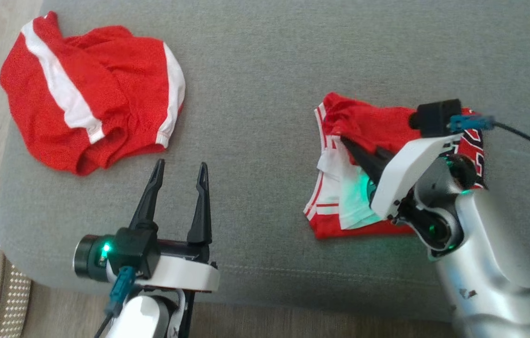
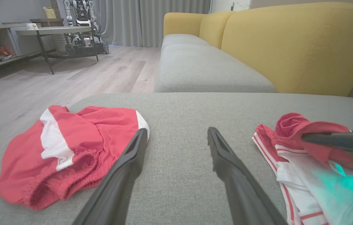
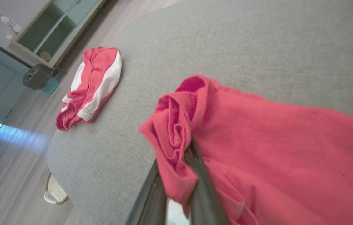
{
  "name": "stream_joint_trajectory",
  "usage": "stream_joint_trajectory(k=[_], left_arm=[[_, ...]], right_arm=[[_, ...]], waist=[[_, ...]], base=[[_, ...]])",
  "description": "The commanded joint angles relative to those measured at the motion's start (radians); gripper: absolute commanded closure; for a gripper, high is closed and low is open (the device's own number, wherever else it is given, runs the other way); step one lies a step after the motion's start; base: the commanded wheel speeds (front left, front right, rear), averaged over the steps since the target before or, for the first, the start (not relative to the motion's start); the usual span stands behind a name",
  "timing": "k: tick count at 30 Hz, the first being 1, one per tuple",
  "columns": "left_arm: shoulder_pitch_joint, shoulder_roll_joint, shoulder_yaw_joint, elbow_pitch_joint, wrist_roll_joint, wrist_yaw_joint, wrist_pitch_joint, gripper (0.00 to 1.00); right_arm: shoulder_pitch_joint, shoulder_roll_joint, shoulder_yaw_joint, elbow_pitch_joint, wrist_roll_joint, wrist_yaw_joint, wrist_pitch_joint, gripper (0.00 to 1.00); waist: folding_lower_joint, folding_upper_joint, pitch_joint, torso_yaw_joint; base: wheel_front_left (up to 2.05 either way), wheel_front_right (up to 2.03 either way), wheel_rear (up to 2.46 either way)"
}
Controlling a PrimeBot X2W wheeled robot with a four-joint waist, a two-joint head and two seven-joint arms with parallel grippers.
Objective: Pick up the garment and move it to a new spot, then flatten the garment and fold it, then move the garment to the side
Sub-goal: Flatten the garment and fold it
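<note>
since the right gripper (image 1: pixel 361 145) has its two fingers squeezed down narrow on a bunched fold of the red and white garment (image 1: pixel 363 123), i'd guess we're at the folding part of the job. the pinch sits near the garment's top left corner, where the red fabric is scrunched into a little knot that stands up off the gray cushion (image 1: pixel 265 70). the rest of it lies flat and partly folded on the right side of the cushion, close to the front edge. grabbing a corner like that makes sense to me: the held edge should fold over onto the rest of the garment, instead of coming up as a ball.

the left gripper (image 1: pixel 181 164) has its fingers spread wide with nothing between them. it hovers over bare cushion between the two piles, near the front edge. my read is it's just parked out of the way and ready to help with the folding.

the other red garment (image 1: pixel 91 94), with broad white stripes, sits crumpled at the far left corner, well apart from the held one. nothing is touching it, so i figure it's either waiting or already set aside, can't tell which.

headcount:
- garments: two, one gripped and one loose
- grippers: two, one holding and one empty
- gray seats: two, this one plus another beyond it by the yellow backrest (image 2: pixel 289 47)
</note>
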Motion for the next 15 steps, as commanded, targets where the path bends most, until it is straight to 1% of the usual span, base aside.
stream_joint_trajectory(k=[1, 4, 5, 6, 7, 8, 10, 13, 15], left_arm=[[-0.021, -0.007, 0.039, -0.025, 0.007, -0.006, -0.008, 0.00], [-0.025, -0.010, 0.039, -0.021, 0.010, -0.011, -0.008, 0.00], [-0.026, -0.011, 0.039, -0.020, 0.010, -0.013, -0.008, 0.00], [-0.026, -0.011, 0.039, -0.020, 0.010, -0.013, -0.008, 0.00], [-0.027, -0.011, 0.040, -0.019, 0.012, -0.014, -0.008, 0.00], [-0.028, -0.012, 0.042, -0.017, 0.013, -0.015, -0.008, 0.00], [-0.028, -0.012, 0.046, -0.014, 0.015, -0.017, -0.008, 0.00], [-0.021, -0.011, 0.056, -0.010, 0.018, -0.017, -0.008, 0.00], [-0.016, -0.011, 0.063, -0.012, 0.020, -0.015, -0.008, 0.00]], right_arm=[[-0.037, 0.012, 0.032, -0.021, 0.008, 0.000, -0.011, 1.00], [-0.043, 0.012, 0.049, -0.002, 0.006, 0.000, -0.016, 1.00], [-0.043, 0.012, 0.052, 0.002, 0.002, 0.000, -0.016, 0.80], [-0.043, 0.012, 0.052, 0.002, 0.002, 0.000, -0.016, 0.80], [-0.042, 0.012, 0.055, 0.004, -0.001, 0.000, -0.016, 0.18], [-0.039, 0.012, 0.053, 0.002, 0.001, 0.000, -0.020, 0.00], [-0.031, 0.012, 0.053, -0.019, 0.016, 0.000, -0.028, 0.00], [-0.015, 0.012, 0.045, -0.093, 0.055, 0.000, -0.064, 0.00], [-0.001, 0.012, 0.011, -0.140, 0.053, 0.000, -0.088, 0.00]], waist=[[0.0000, 0.0000, 0.008, 0.010], [0.0000, 0.0000, 0.014, 0.018], [0.0000, 0.0000, 0.015, 0.020], [0.0000, 0.0000, 0.015, 0.020], [0.0000, 0.0000, 0.015, 0.021], [0.0000, 0.0000, 0.014, 0.022], [0.0000, 0.0000, 0.009, 0.021], [0.0000, 0.0000, -0.006, 0.012], [0.0000, 0.0000, -0.016, 0.004]], base=[[0.00, 0.00, 0.00], [0.00, 0.00, 0.00], [0.00, 0.00, 0.00], [0.00, 0.00, 0.00], [0.00, 0.00, 0.00], [0.00, 0.00, 0.00], [0.00, 0.00, 0.00], [0.00, 0.00, 0.00], [0.00, 0.00, 0.00]])
